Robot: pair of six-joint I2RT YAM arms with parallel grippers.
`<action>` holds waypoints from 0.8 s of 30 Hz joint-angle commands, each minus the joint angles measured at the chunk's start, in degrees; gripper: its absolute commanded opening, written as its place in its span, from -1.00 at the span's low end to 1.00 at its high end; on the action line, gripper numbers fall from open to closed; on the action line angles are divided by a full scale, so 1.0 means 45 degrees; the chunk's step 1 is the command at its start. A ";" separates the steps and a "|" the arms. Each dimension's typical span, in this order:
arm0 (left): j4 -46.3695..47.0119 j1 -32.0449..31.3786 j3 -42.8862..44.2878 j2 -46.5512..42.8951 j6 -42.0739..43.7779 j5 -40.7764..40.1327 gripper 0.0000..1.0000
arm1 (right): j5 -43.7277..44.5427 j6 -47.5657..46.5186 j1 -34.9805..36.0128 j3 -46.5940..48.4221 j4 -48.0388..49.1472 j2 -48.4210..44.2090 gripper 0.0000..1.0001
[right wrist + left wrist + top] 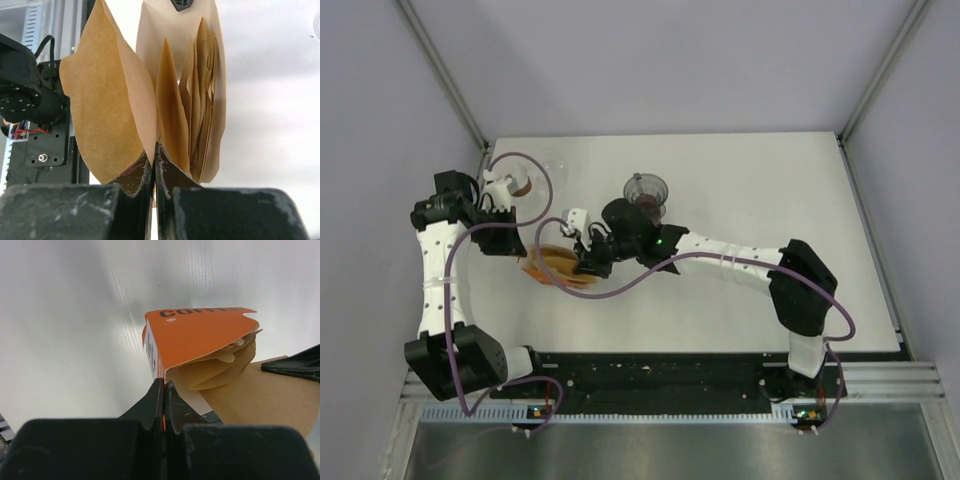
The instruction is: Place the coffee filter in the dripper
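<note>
An orange coffee-filter box (pixel 200 337) holds a stack of brown paper filters (pixel 202 90). In the top view the box (pixel 555 265) is held left of centre above the table. My left gripper (pixel 164 385) is shut on the box's orange edge. My right gripper (pixel 154 147) is shut on the lower edge of one brown filter (pixel 100 100), which is spread away from the stack. In the top view the right gripper (pixel 590 255) is at the box's right side. The dark transparent dripper (pixel 646 190) stands upright behind the right wrist, empty as far as I can see.
A white and brown object (pixel 508 183) sits at the table's back left, near the left arm's wrist. The purple cables (pixel 545 200) loop over the table between the arms. The white table (pixel 770 200) extends to the right.
</note>
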 commanded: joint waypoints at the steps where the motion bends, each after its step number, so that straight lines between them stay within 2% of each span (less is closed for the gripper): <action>1: 0.0299 -0.0062 0.0073 -0.0067 -0.0030 -0.0049 -1.00 | -0.0759 -0.0089 -0.0074 0.0087 0.0125 -0.0608 -1.00; 8: 0.0727 -0.0003 0.0443 0.0771 -0.0206 -0.1727 -1.00 | -0.0643 -0.0343 -0.0541 0.0243 -0.1065 -0.2169 -1.00; 13: 0.1586 0.0212 0.0775 0.1650 -0.0342 -0.2100 -1.00 | -0.0060 -0.0498 -0.1147 0.1217 -0.3151 -0.3303 -1.00; 18: 0.2561 0.0427 0.0797 0.2276 -0.0421 -0.2276 -1.00 | 0.2438 -0.0927 -0.1576 0.3111 -0.5964 -0.3694 -1.00; 24: 0.3482 0.0446 0.0542 0.2764 -0.0206 -0.2919 -1.00 | 0.5447 -0.1280 -0.2317 0.4558 -0.7705 -0.3793 -1.00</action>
